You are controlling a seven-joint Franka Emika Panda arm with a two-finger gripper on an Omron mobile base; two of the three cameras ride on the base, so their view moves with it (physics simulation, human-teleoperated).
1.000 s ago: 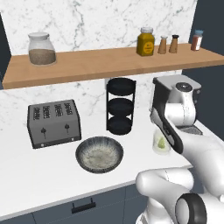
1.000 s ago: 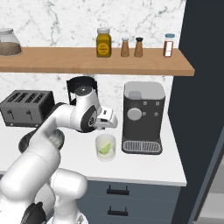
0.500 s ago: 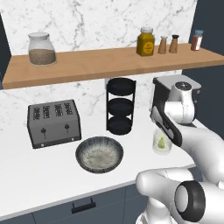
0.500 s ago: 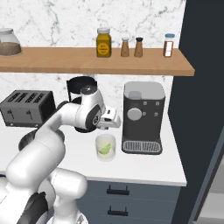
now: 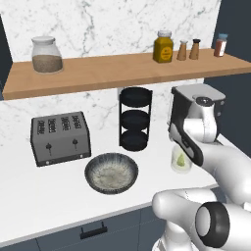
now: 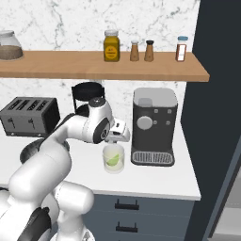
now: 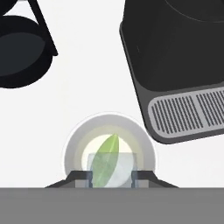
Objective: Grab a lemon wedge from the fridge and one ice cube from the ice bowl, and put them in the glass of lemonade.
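Observation:
The glass of lemonade [image 6: 113, 157] stands on the white counter left of the coffee machine, also seen as the glass [image 5: 180, 162]. The yellow-green lemon wedge [image 7: 107, 151] lies inside the glass [image 7: 72, 148]; it shows as the wedge [image 6: 112, 161] through the wall. My gripper [image 7: 112, 177] hangs straight above the glass, shut on a pale translucent ice cube [image 7: 124, 164] that fills the gap between its fingertips. The gripper [image 6: 115, 139] sits just over the rim. The ice bowl [image 5: 111, 172] rests to the left, near the counter's front. The fridge [image 6: 216, 117] rises at the far right.
A coffee machine [image 6: 154, 124] stands close on the glass's right, a black tiered rack [image 5: 135, 120] behind it, a toaster [image 5: 60, 137] farther left. A wooden shelf [image 5: 122, 71] with jars and shakers runs overhead. The counter's front edge lies just before the glass.
The hand has stayed over the glass, shifting only slightly. The glass, the wedge and the bowl have not moved.

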